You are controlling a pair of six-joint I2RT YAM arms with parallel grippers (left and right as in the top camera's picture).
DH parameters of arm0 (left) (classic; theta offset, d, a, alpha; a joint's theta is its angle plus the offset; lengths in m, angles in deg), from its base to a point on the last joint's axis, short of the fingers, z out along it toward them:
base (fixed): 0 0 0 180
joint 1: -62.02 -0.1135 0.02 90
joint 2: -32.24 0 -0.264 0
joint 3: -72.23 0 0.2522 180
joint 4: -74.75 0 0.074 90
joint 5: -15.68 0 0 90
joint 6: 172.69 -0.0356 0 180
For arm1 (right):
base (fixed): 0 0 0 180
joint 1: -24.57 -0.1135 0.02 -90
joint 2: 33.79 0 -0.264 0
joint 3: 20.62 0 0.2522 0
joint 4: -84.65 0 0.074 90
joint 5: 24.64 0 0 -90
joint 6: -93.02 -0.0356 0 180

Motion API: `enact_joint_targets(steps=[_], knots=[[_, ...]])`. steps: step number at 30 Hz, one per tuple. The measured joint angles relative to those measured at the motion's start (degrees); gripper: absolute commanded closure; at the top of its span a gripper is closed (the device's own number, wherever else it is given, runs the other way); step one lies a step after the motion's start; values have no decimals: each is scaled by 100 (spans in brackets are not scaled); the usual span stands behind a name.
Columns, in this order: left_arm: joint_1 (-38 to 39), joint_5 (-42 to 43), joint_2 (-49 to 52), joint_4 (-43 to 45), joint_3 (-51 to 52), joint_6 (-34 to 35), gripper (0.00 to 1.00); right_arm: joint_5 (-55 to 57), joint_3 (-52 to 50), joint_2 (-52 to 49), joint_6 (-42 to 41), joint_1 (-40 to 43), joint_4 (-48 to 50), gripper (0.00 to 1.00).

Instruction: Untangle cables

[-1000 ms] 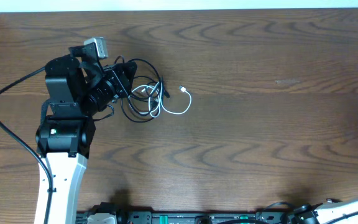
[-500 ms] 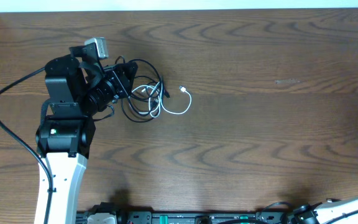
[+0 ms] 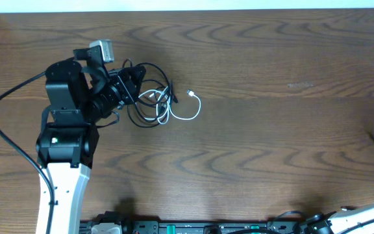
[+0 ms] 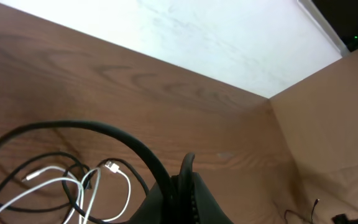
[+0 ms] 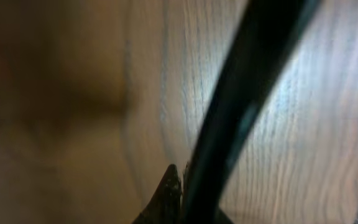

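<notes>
Left hand [image 4: 188, 185]: fingers together, clamped on a black cable [image 4: 104, 130] that arcs away from the fingertips across the wrist view. Directly ahead of the fingertips lies the tangle [image 3: 153, 101], black loops crossing over a white cable [image 3: 186, 114], all resting on the table [image 3: 271, 143]. The white cable's plug end [image 3: 191, 93] lies free on the far side of the tangle from this hand. Right hand [image 5: 174, 180]: fingers together on a black cable. It sits well apart from the tangle, outside the overhead view, and the blurred dark strip [image 5: 241, 99] crossing its own camera is that cable. Assessment: the separation is barely begun, as the loops remain interlaced. Risks noted: nothing anchors the far side, so a pull by the left hand would likely drag the whole bundle instead of freeing one strand. A straight pull could cinch the black loops tighter round the white cable. The thin cord may slip from the pinch.
</notes>
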Motion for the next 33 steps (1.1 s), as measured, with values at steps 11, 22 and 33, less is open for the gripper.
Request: enact_joint_targets(steps=[11, 22, 33], knots=[[0, 4, -160, -2, 0, 0, 92, -120, -651, -4, 26, 0, 520, 1], [0, 4, -160, -48, 0, 0, 92, -691, -442, -4, 348, 0, 562, 1], [0, 4, -160, -133, 0, 0, 92, -1187, 240, 243, 562, -105, 229, 1]])
